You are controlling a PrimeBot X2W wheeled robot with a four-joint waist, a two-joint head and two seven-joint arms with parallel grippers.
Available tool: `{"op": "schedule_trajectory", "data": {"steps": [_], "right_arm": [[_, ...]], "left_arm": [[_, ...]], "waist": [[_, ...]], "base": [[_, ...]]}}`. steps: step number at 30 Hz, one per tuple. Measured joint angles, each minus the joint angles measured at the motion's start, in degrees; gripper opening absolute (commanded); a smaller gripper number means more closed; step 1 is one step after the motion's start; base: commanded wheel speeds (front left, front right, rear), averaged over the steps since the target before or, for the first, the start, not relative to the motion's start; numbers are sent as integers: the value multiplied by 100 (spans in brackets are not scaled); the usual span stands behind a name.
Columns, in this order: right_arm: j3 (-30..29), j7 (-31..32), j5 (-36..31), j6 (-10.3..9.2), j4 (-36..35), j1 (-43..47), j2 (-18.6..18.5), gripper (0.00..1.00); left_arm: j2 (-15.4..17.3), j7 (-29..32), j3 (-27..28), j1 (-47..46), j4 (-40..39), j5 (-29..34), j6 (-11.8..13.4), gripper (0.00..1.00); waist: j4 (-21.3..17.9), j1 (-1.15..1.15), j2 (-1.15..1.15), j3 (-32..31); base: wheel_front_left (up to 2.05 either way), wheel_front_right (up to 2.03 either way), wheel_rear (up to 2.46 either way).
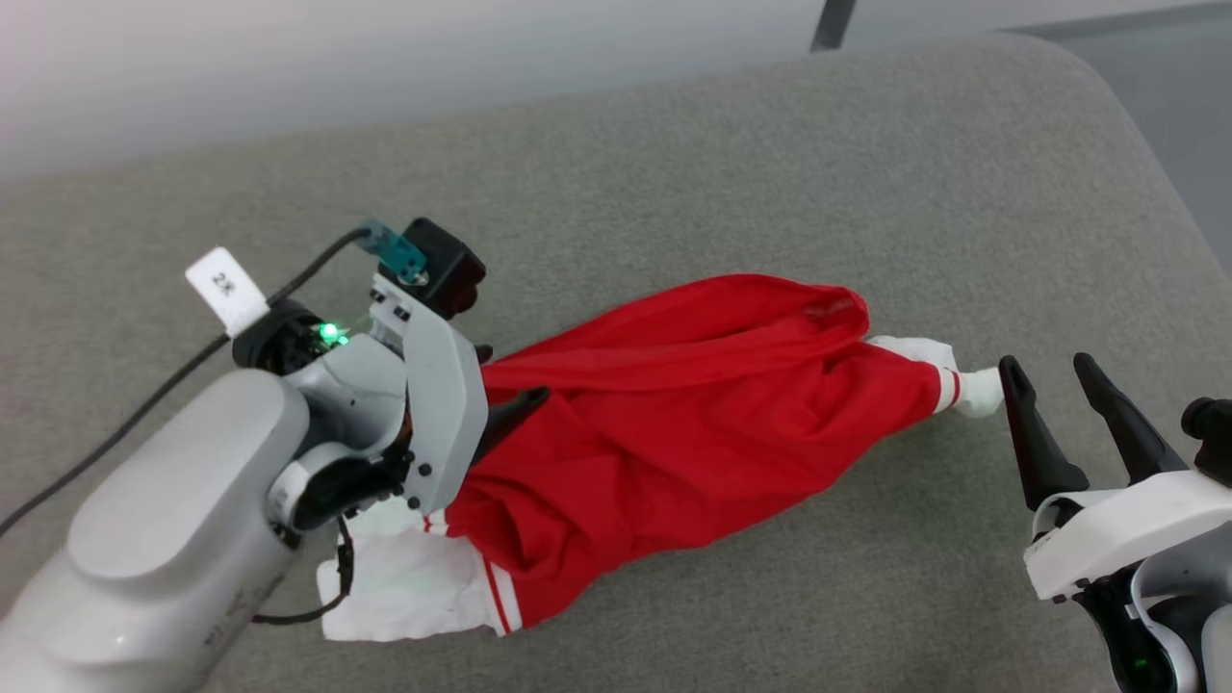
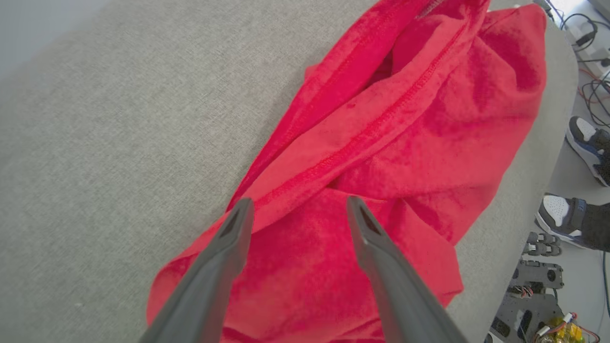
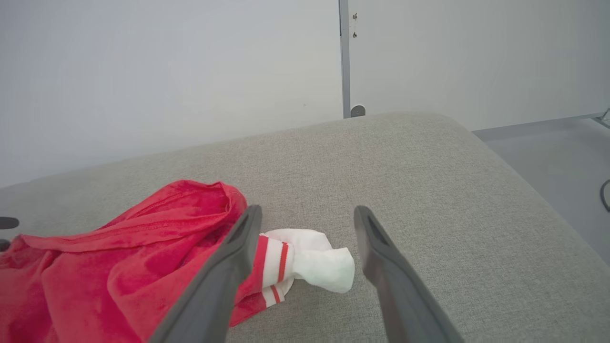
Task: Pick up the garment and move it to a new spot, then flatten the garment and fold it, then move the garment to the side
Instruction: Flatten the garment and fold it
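- The garment (image 1: 674, 414) lies bunched in a long heap on the grey cushion (image 1: 770, 164), with 1 white sleeve (image 1: 404, 587) toward our left and the other sleeve (image 1: 962, 385) toward our right.
- Our left gripper (image 2: 300, 205) is over the red cloth, its 2 fingers spread wide, holding nothing.
- Our right gripper (image 1: 1046, 364) stands just beside the right-hand sleeve, spread wide and empty.

Light is bright, even and diffuse; shadows are faint and soft under the garment (image 1: 674, 404). Head view: the white sleeve (image 1: 404, 587) is near blown out, tinged green by the LED (image 1: 330, 333). Wrist views: fingers (image 2: 209, 271) are soft-focus; red weave is sharp but oversaturated. The cushion (image 2: 119, 119) edge bows with wide-angle distortion. The wall (image 3: 167, 71) is pale, slightly hazy.
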Motion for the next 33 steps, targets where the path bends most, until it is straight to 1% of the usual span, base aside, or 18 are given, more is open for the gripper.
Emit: {"op": "schedule_trajectory", "data": {"steps": [3,4,5,6,8,9,10,11,14,20,28,33], "right_arm": [[49,-43,3,0,44,-31,19,100],[49,-43,3,0,44,-31,19,100],[89,-52,21,0,73,-90,23,100],[89,-52,21,0,73,-90,23,100],[110,-77,36,0,90,-119,26,100],[122,-83,38,0,111,-127,27,100],[131,-97,38,0,120,-133,29,100],[141,-101,38,0,127,-137,31,100],[171,-127,41,0,168,-172,35,100],[183,-172,44,0,193,-218,38,100],[211,-226,44,0,180,-218,59,100],[265,-270,79,0,193,-225,70,100]], "left_arm": [[118,-235,-420,-160,165,-37,-1,100],[118,-235,-420,-160,165,-37,-1,100],[183,-320,-693,-275,304,-91,-1,100],[183,-320,-693,-275,304,-91,-1,100],[213,-424,-910,-371,448,-159,-1,100],[215,-469,-1036,-424,520,-196,-1,96],[223,-515,-1174,-492,583,-197,-1,33],[222,-557,-1252,-552,667,-241,-3,0],[201,-735,-1443,-677,910,-483,-4,0],[316,-1110,-1759,-1213,1157,-602,-5,0],[565,-1583,-2060,-2196,1372,-465,-5,0],[708,-1891,-2304,-2846,1548,-218,-5,0]], "waist": [[-87,0,0,116],[-87,0,0,116],[-139,0,0,186],[-139,0,0,186],[-181,0,0,251],[-199,0,0,281],[-214,0,0,310],[-228,0,0,337],[-255,0,0,403],[-264,0,0,464],[-258,0,0,581],[-298,0,0,724]], "base": [[0,0,0],[0,0,0],[0,0,0],[0,0,0],[0,0,0],[0,0,0],[0,0,0],[0,0,0],[0,0,0],[0,0,0],[0,0,0],[0,0,0]]}}
